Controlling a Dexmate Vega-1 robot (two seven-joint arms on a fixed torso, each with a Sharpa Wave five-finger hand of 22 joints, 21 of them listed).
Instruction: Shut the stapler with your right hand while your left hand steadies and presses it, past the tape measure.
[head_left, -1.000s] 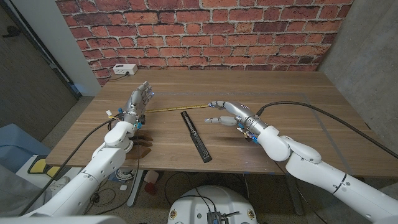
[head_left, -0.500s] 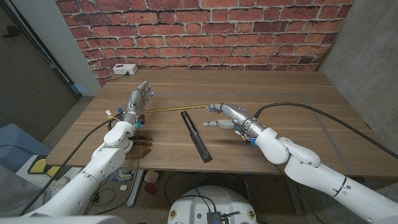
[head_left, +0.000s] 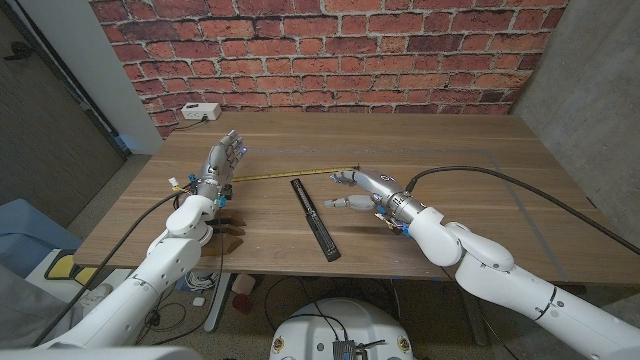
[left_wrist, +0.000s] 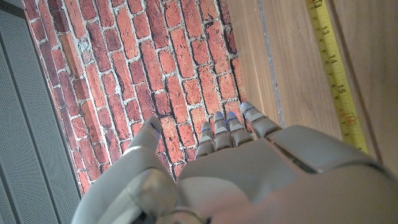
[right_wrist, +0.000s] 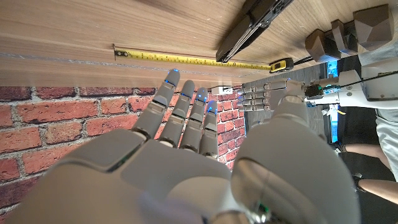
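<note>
Two hands over the wooden table (head_left: 450, 140), neither touching anything. Stapler (head_left: 315, 218) lies opened out flat, a long black strip running diagonally at frame centre. Right hand (head_left: 358, 188) just right of its upper end, fingers spread and holding nothing. Left hand (head_left: 224, 160) at centre left, fingers straight and apart, holding nothing. Yellow tape measure (head_left: 290, 173) stretches horizontally behind the stapler, between the hands. White box (head_left: 200, 112) at upper left table corner.
</note>
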